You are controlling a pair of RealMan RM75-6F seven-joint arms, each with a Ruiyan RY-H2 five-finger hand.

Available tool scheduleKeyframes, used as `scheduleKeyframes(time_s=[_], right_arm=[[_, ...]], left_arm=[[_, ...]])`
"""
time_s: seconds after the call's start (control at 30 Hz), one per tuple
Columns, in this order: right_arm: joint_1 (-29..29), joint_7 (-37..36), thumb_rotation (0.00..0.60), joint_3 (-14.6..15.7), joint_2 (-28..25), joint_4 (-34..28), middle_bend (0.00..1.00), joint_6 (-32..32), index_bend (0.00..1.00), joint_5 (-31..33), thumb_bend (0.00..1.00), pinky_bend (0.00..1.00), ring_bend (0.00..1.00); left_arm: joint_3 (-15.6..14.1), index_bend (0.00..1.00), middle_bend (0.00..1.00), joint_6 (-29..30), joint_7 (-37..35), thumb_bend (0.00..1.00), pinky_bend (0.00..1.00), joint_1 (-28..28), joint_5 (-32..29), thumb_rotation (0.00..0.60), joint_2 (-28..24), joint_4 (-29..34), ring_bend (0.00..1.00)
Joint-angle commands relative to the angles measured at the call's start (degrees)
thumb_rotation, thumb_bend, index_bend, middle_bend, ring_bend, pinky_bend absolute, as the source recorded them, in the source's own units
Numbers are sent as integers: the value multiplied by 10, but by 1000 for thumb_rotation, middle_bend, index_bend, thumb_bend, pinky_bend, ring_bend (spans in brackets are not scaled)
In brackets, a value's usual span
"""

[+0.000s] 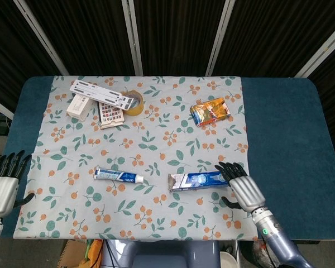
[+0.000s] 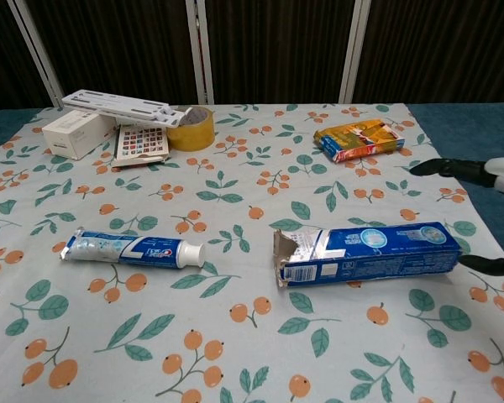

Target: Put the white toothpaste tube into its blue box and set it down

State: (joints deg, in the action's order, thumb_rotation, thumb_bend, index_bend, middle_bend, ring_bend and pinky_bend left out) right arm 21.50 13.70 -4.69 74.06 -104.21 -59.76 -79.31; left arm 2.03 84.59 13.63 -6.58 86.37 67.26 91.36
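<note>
The white toothpaste tube [image 1: 118, 176] lay flat on the flowered cloth [image 1: 156, 134] over the bench [image 1: 285, 128], cap end turned toward the blue box [image 1: 199, 180], the two well apart and roughly in line. The box lay on its side with its torn flap end open toward the tube. The right hand [image 1: 241, 185] hovered at the box's closed end, its fingers [image 1: 228, 170] spread and holding nothing, their tips just beside or perhaps touching the far end of the box; from the chest view I could see a fingertip above and a thumb low beside that end, but not whether either pressed on it. The left hand [image 1: 4, 181] hung off the left edge of the bench, fingers apart and empty, well away from the tube. To my eye the step in hand was taking hold of the box, and it would go best if the right hand closed across the long sides near the shut end, lightly enough not to crush the cardboard, leaving the open mouth free. The left hand would then need to take the tube by its crimped tail so the cap could lead in. The tape roll [image 1: 133, 103], small cartons [image 1: 80, 106] and orange packet [image 1: 210, 110] at the back were clear of all this.
</note>
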Motion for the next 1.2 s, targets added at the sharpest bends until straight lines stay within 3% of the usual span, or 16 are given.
scheduleKeyframes(time_s=[0.03,0.37,0.57,0.83,1.0,1.2], right_arm=[[24,35,600,-17,39,20,82,22,11,45,328,42,16],[57,70,600,-31,96,74,119,48,57,114,329,86,57],[70,82,600,-28,120,100,207,54,154,138,329,154,147],[73,81,600,-20,143,120,335,48,266,147,328,219,261],[73,76,600,-18,156,124,460,34,395,139,329,386,392],[65,58,600,-16,157,116,491,11,434,123,329,416,422]], left_arm=[[0,0,0,-4,-3,0,6,-1,-4,600,-2,2,0],[1,0,0,-24,-8,0,6,-6,-20,600,-11,14,0],[1,0,0,-30,-9,0,6,-7,-26,600,-14,19,0],[2,0,0,-35,-12,0,6,-9,-31,600,-16,21,0],[2,0,0,-36,-14,0,6,-10,-32,600,-16,22,0],[2,0,0,-35,-14,0,6,-10,-32,600,-16,22,0]])
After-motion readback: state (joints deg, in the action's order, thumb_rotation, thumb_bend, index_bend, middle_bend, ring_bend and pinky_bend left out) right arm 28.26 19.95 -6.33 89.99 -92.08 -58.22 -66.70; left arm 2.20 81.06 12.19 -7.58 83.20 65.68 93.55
